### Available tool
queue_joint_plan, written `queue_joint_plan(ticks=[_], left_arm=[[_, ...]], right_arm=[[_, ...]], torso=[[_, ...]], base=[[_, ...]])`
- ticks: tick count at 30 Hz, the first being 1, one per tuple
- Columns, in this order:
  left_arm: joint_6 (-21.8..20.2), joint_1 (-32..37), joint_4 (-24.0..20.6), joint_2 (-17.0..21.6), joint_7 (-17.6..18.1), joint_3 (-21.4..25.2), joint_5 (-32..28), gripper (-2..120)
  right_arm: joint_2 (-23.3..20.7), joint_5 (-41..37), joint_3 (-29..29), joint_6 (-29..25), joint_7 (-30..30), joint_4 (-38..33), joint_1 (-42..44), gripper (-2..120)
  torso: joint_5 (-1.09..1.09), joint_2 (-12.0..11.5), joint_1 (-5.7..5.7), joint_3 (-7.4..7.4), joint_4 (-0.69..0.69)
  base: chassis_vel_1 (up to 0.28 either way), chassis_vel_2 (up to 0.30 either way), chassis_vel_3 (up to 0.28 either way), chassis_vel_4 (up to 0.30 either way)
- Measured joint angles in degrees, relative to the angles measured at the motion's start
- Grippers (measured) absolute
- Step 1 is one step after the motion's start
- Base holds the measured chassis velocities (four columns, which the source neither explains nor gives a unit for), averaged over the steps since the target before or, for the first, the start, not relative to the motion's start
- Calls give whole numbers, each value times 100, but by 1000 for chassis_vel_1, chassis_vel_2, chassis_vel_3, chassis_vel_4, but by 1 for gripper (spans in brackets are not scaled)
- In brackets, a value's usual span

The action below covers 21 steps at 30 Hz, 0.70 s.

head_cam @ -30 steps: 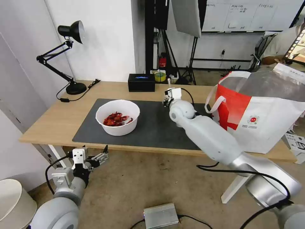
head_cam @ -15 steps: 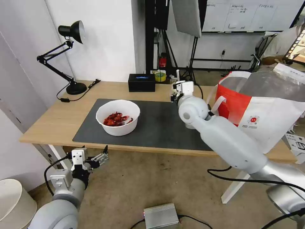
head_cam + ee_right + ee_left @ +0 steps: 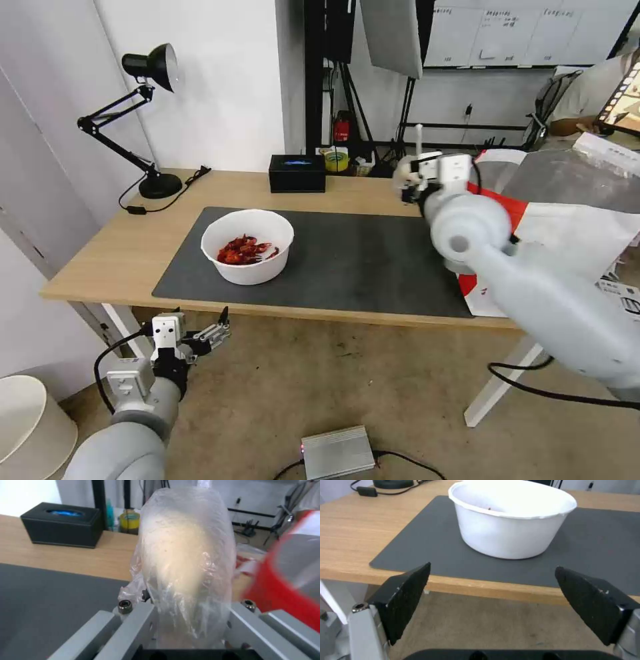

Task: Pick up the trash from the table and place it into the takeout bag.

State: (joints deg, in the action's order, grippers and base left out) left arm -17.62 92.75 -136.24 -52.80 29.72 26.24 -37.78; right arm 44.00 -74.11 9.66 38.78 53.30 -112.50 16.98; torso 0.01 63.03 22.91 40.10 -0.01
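My right gripper is shut on a small clear bag with a whitish lump, held above the table beside the takeout bag's red rim. The takeout bag, white and red with foil lining, stands at the table's right end. A white round bowl of red crayfish shells sits on the dark grey mat. My left gripper is held open just off the table's front edge, in front of the bowl.
A black desk lamp stands at the table's back left and a black rectangular box at the back middle. On the floor lies a grey metal box with cables. Tripods and stands crowd the room behind.
My right arm has lifted the small clear bag and swung it rightward from the mat's back edge to the takeout bag's rim. The left arm has stayed put.
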Motion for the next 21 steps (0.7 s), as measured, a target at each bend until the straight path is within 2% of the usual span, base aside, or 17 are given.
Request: queue_joint_plan(ticks=[5, 21], left_arm=[[-4, -14, -13, -6, -6, -56, 19, 100], [-6, -110, -14, 91, -27, -129, 14, 100]], right_arm=[[-334, -321, -346, -3, -62, -207, 85, 6], [-872, -713, -1021, -107, -298, -371, 99, 6]], torso=[[-1, 0, 0, 0, 1], [-1, 0, 0, 0, 0]], base=[[0, 0, 0, 0], [0, 0, 0, 0]])
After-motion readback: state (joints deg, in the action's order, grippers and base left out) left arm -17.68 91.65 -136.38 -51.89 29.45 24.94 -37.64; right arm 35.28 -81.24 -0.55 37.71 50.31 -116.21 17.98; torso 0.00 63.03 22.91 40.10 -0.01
